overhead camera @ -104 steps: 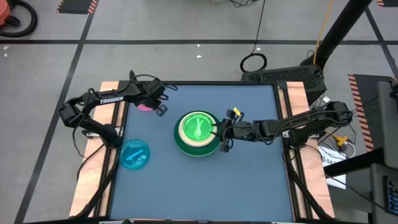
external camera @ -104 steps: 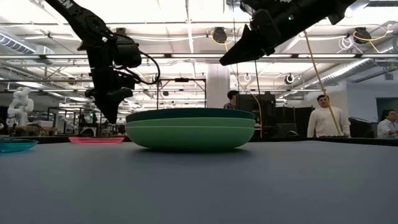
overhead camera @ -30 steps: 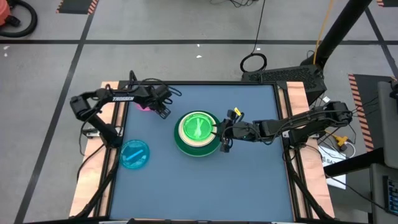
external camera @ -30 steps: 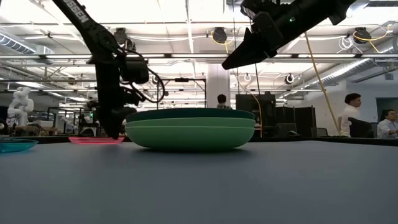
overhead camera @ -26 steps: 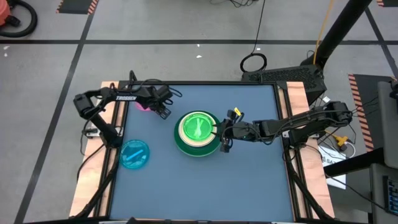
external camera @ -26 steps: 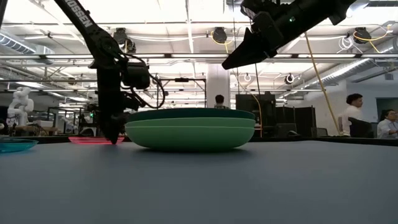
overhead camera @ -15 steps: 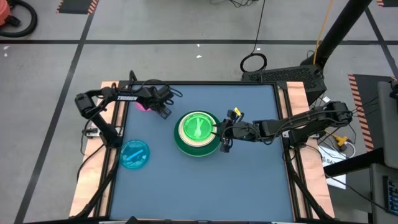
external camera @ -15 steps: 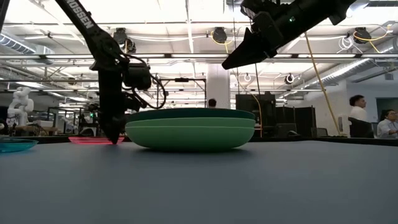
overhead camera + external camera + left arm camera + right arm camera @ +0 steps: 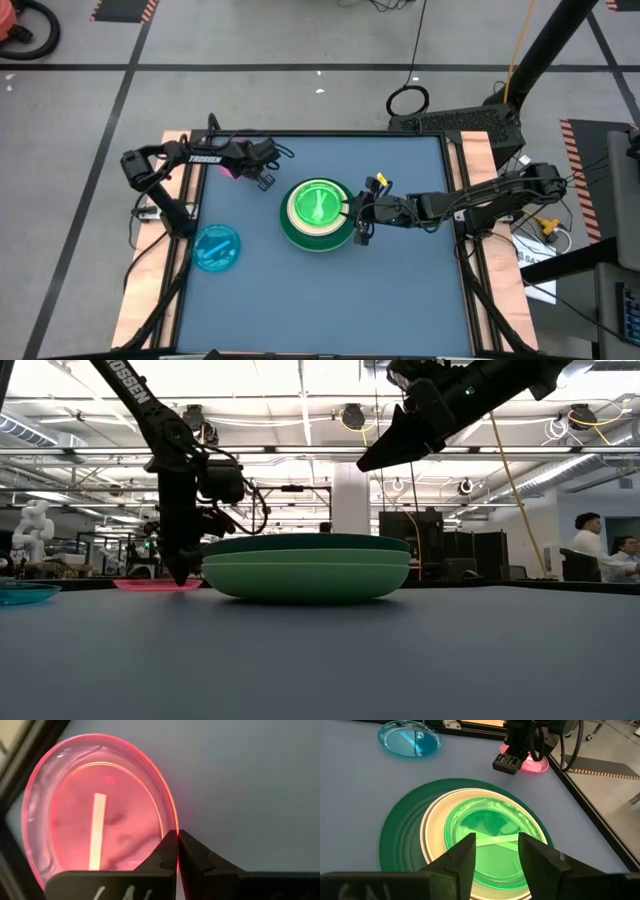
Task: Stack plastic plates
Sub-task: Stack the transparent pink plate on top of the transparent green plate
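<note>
Left gripper clamped on pink plate rim; right gripper open above green plate stack; blue plate apart

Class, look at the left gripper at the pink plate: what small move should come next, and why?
Probably a short lift. The left gripper is shut on the pink plate at its rim, and the plate lies flat on the table. The stack sits beside it, with the right gripper open above it, so the plate must rise first.
</note>
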You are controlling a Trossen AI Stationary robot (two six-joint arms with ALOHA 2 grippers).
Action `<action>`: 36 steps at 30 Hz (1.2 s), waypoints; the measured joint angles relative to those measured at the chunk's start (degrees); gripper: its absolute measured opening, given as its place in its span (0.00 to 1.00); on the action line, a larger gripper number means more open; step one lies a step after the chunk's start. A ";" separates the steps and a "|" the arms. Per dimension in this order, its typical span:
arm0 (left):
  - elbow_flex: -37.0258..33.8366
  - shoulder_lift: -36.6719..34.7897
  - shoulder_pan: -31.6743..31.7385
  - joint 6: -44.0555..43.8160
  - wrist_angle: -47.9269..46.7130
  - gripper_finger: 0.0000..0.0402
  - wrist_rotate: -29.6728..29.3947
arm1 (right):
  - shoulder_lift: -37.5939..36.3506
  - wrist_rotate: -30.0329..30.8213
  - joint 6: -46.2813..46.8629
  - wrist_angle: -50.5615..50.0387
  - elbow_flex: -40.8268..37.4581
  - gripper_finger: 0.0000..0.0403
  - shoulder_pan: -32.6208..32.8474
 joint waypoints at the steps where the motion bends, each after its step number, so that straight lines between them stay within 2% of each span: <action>1: 0.04 -0.13 -0.51 -0.01 -0.51 0.02 -0.93 | 0.00 0.00 0.12 -0.01 0.00 0.35 0.02; 7: 0.25 -2.61 -4.40 -0.22 -2.49 0.01 -3.81 | 0.00 0.00 0.11 0.03 0.00 0.35 0.01; 13: 0.27 -8.79 -10.08 0.16 -3.93 0.01 -6.01 | 0.00 0.00 0.12 0.03 0.00 0.35 0.02; 20: 0.27 -16.84 -19.75 2.94 -3.05 0.01 -6.93 | 0.00 0.00 0.08 0.01 0.00 0.35 0.02; 25: 0.27 -20.14 -27.96 5.84 -1.77 0.01 -6.99 | 0.00 0.01 0.01 0.01 0.00 0.35 0.02; 33: 0.27 -21.14 -40.92 11.61 6.86 0.01 -7.35 | 0.00 0.11 -0.25 0.08 0.00 0.35 -0.02; 36: 0.29 -21.14 -44.73 14.60 10.04 0.01 -4.72 | 0.00 0.13 -0.29 0.04 0.00 0.35 -0.02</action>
